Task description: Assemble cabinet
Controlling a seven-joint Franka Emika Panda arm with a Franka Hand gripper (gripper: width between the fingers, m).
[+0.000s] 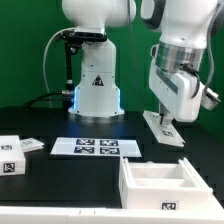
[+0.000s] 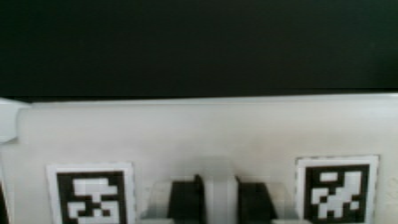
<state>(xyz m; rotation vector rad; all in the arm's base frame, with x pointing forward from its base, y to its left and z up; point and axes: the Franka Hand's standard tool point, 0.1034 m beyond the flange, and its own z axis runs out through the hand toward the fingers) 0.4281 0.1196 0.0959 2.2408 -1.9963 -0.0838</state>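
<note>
My gripper (image 1: 166, 117) hangs at the exterior view's right, shut on a flat white cabinet panel (image 1: 172, 137) that it holds tilted just above the black table. In the wrist view the panel (image 2: 196, 130) fills the lower half and carries two black-and-white tags. My two dark fingers (image 2: 183, 202) grip a raised handle on its face, with a thin white strip between them at my gripper (image 2: 219, 202). The large white cabinet box (image 1: 150, 177) with inner compartments sits at the front right, below and in front of the held panel.
The marker board (image 1: 95, 148) lies flat in the middle of the table. Two more white tagged parts, a block (image 1: 12, 154) and a flat piece (image 1: 33, 145), lie at the exterior view's left. The robot base (image 1: 95, 95) stands behind the board.
</note>
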